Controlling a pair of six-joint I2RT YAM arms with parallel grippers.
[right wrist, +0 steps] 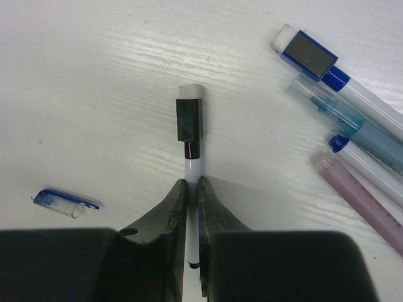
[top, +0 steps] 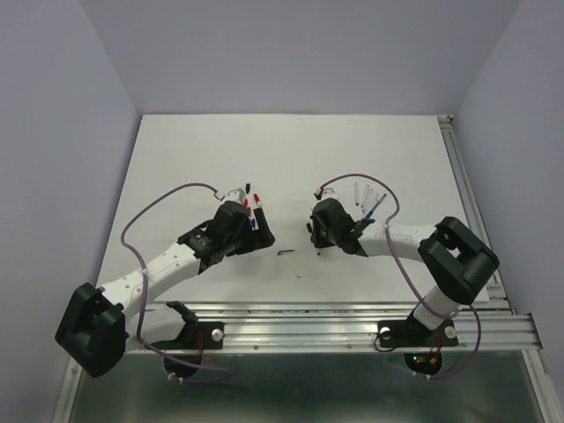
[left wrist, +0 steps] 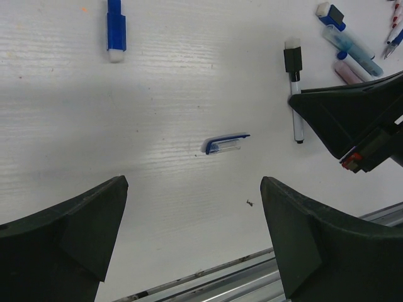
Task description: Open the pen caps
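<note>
My right gripper point(right wrist: 192, 184) is shut on the white barrel of a pen point(right wrist: 192, 167) that lies on the table, with its black cap point(right wrist: 189, 119) on and pointing away from the fingers. The same pen point(left wrist: 296, 116) and cap point(left wrist: 293, 61) show in the left wrist view, beside the right gripper's black body point(left wrist: 352, 119). A loose blue clip cap point(left wrist: 225, 144) lies alone on the table between the arms; it also shows in the right wrist view point(right wrist: 63, 202) and the top view point(top: 287, 252). My left gripper point(left wrist: 194, 185) is open and empty, hovering above the table near this cap.
Several capped pens lie right of the held pen: a blue-capped one point(right wrist: 308, 53), a translucent blue one point(right wrist: 352, 123) and a mauve one point(right wrist: 362, 195). A blue-capped pen point(left wrist: 116, 28) lies far left. More pens point(top: 251, 201) sit beyond the left gripper point(top: 254, 231). A metal rail point(top: 352, 313) borders the near edge.
</note>
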